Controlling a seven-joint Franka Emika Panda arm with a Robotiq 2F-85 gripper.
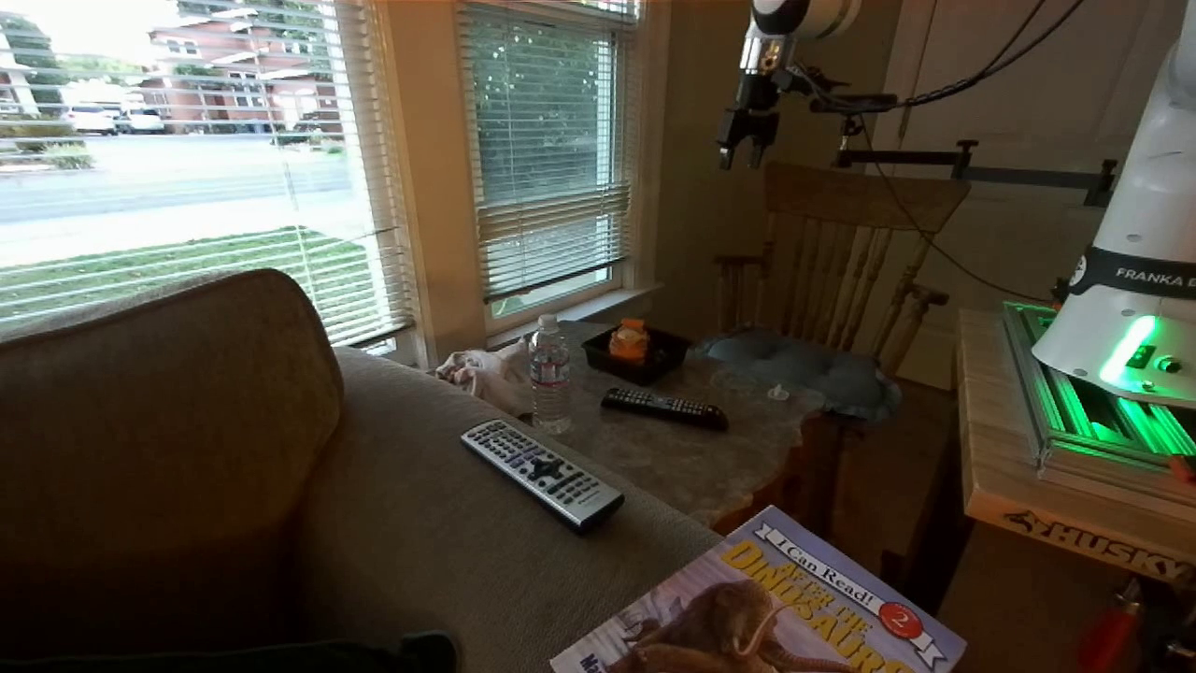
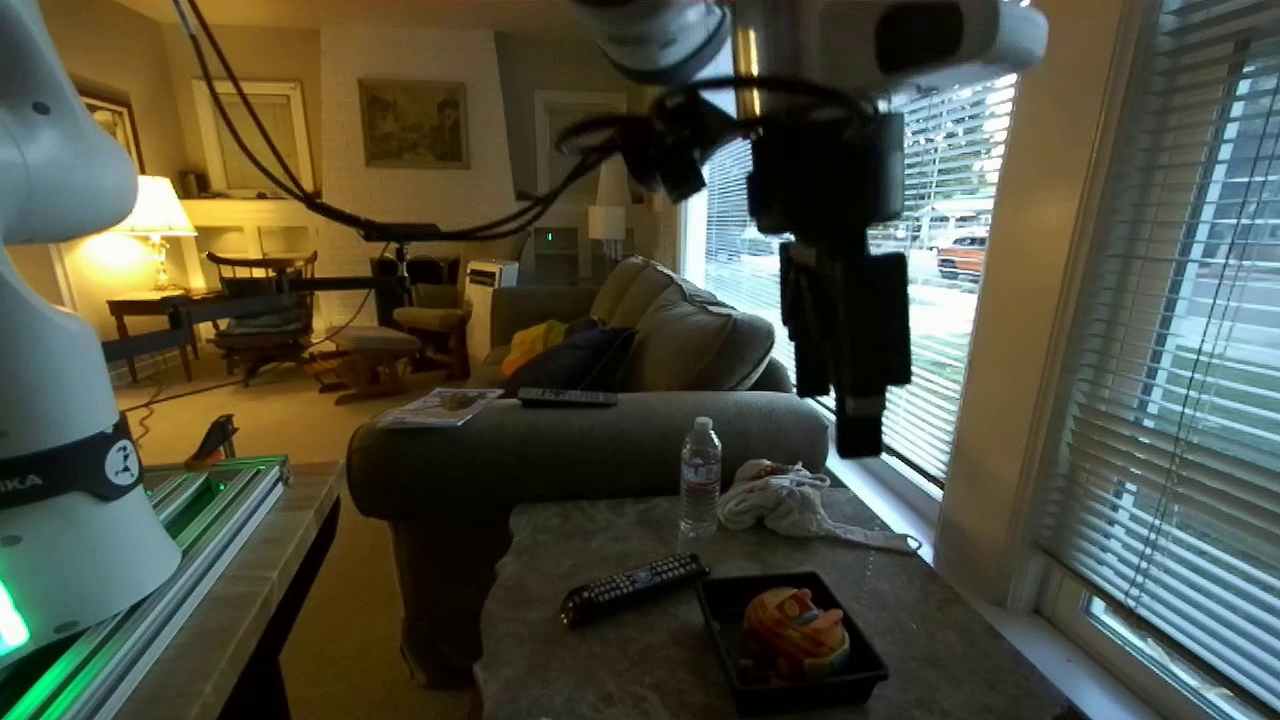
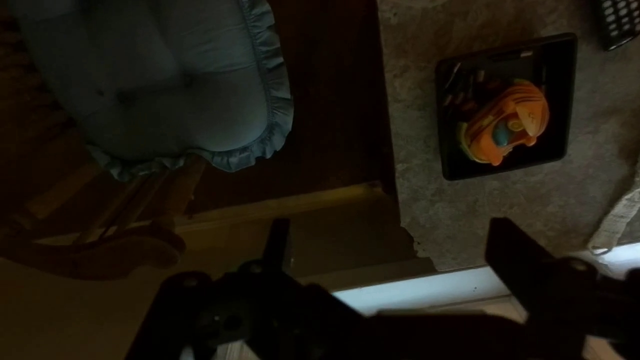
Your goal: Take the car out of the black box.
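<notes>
The car, an orange rounded toy (image 3: 507,120) with a blue-green patch, sits inside the black box (image 3: 557,145), a low square tray on the stone-topped table. In both exterior views the car (image 1: 629,342) (image 2: 793,632) stands higher than the rim of the black box (image 1: 598,360) (image 2: 865,680). My gripper (image 3: 387,227) is open with nothing between its fingers. It hangs high above the table, and in the wrist view the box is up and to the right of the fingers. The gripper also shows in both exterior views (image 1: 741,161) (image 2: 850,415).
A black remote (image 1: 663,408), a water bottle (image 1: 549,379) and a white cloth (image 2: 775,500) share the table (image 2: 590,670) with the box. A wooden chair (image 1: 864,206) with a blue cushion (image 3: 185,80) stands beside it. The sofa arm (image 2: 600,450) and window border the table.
</notes>
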